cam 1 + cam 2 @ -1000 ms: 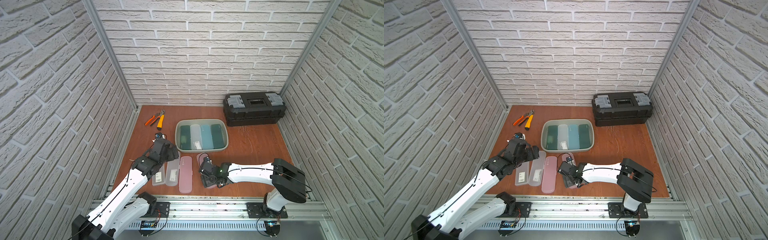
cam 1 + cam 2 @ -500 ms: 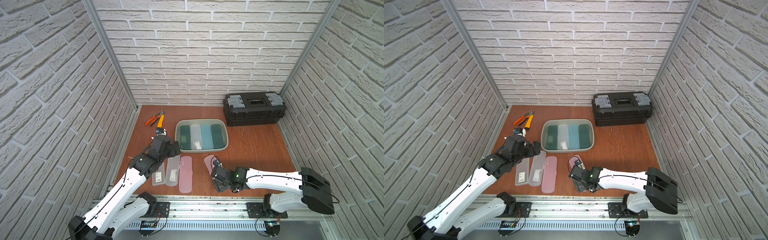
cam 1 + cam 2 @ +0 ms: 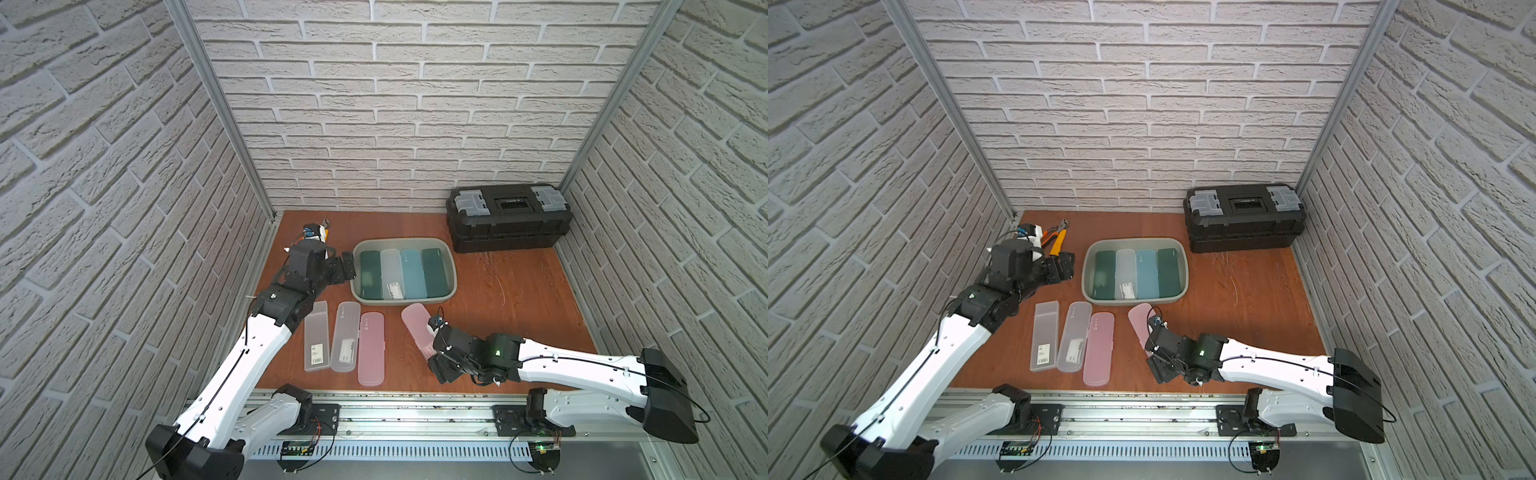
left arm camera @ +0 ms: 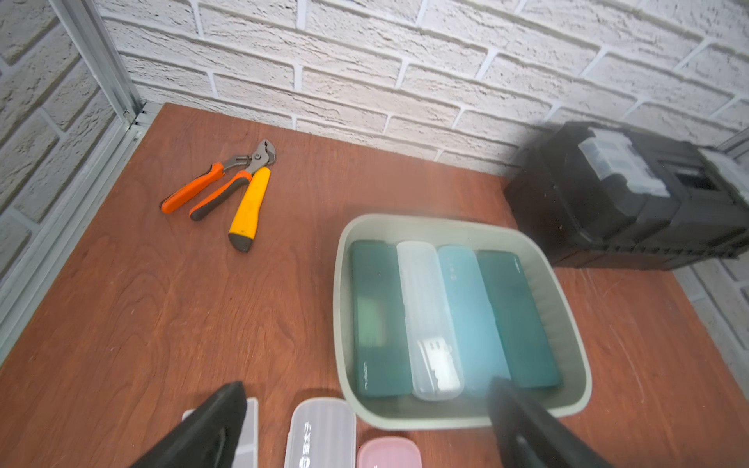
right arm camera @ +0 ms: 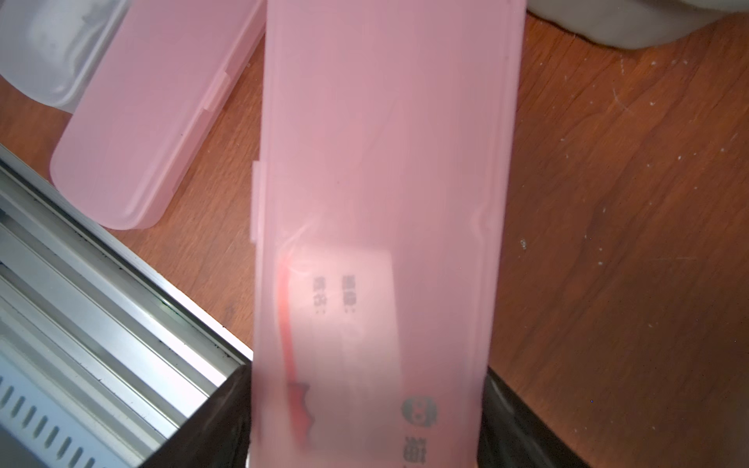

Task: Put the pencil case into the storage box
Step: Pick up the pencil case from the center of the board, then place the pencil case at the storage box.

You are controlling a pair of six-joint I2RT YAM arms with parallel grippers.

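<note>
The storage box (image 3: pixel 399 302) (image 3: pixel 1133 302) (image 4: pixel 338 283), a shallow grey-green tub, sits mid-table and holds several pencil cases side by side. My right gripper (image 3: pixel 436 355) (image 5: pixel 364 405) is shut on the near end of a pink translucent pencil case (image 3: pixel 415 328) (image 3: pixel 1140 324) (image 5: pixel 385 162). That case points toward the tub's front rim. My left gripper (image 3: pixel 347 266) (image 3: pixel 1065 266) (image 4: pixel 367 401) is open and empty, just left of the tub.
Three more cases lie in a row at front left: clear (image 3: pixel 316 336), frosted (image 3: pixel 345 336) and pink (image 3: pixel 371 353). Orange and yellow pliers (image 3: pixel 1054 239) (image 4: pixel 227 182) lie at back left. A black toolbox (image 3: pixel 509 224) stands at back right. The metal rail (image 5: pixel 101 304) borders the front.
My right arm has swung its elbow out to the right and risen slightly, keeping the pink case in its jaws. My left gripper has moved back from the row of cases to beside the tub.
</note>
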